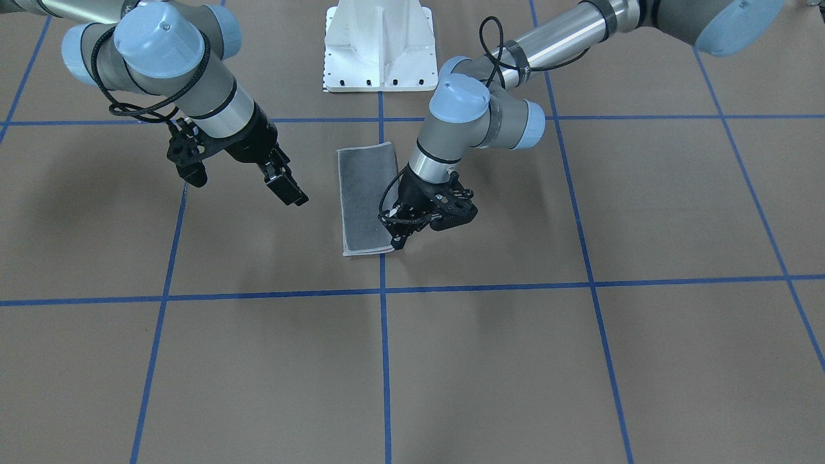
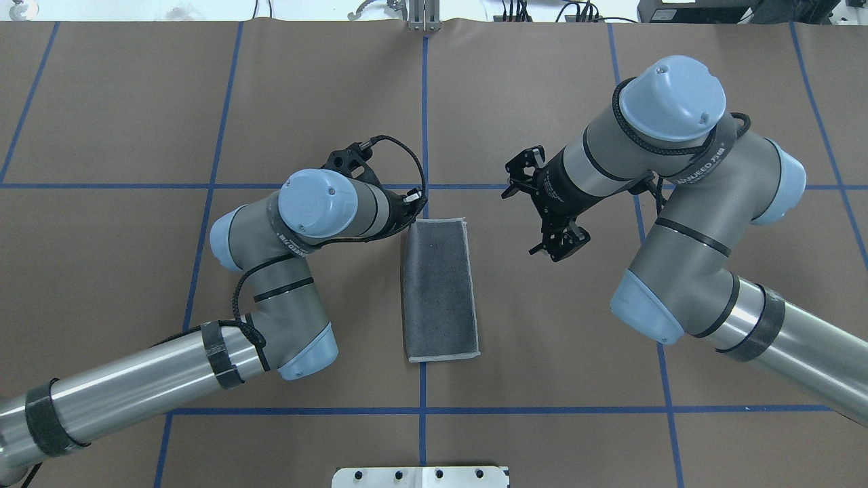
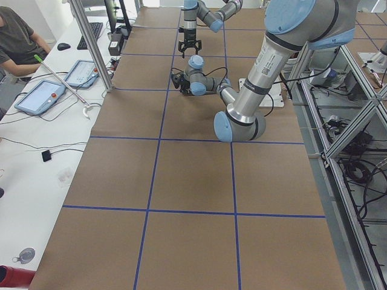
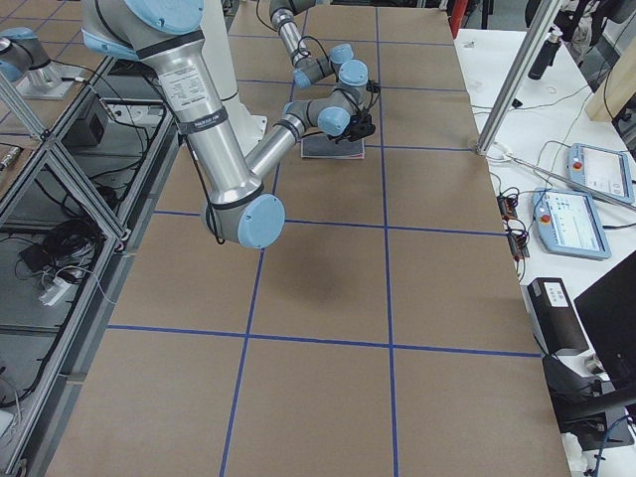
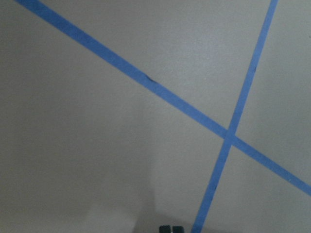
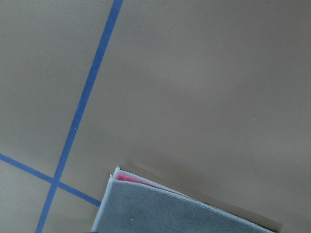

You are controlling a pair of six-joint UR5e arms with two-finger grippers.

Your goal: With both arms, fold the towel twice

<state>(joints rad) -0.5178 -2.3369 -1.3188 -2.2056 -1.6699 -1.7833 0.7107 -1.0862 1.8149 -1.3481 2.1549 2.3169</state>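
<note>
The towel [image 1: 367,200] [image 2: 437,291] lies flat mid-table as a long narrow strip, dark grey face up with a pale border. A sliver of pink shows between its layers at one corner in the right wrist view [image 6: 129,178]. My left gripper [image 1: 396,243] [image 2: 415,200] is low at the towel's corner farthest from the robot, on my left side. Its fingertips [image 5: 165,229] are pressed together and shut, with only bare table in its wrist view. My right gripper [image 1: 293,193] [image 2: 556,252] hangs open above the table, apart from the towel's other long edge.
The white pedestal base [image 1: 379,45] stands at the robot's edge of the table. Blue tape lines [image 2: 424,410] grid the brown tabletop. A side bench holds tablets [image 3: 39,96], a person sits beside it [image 3: 18,36], and an aluminium post [image 4: 512,84] stands at the far edge.
</note>
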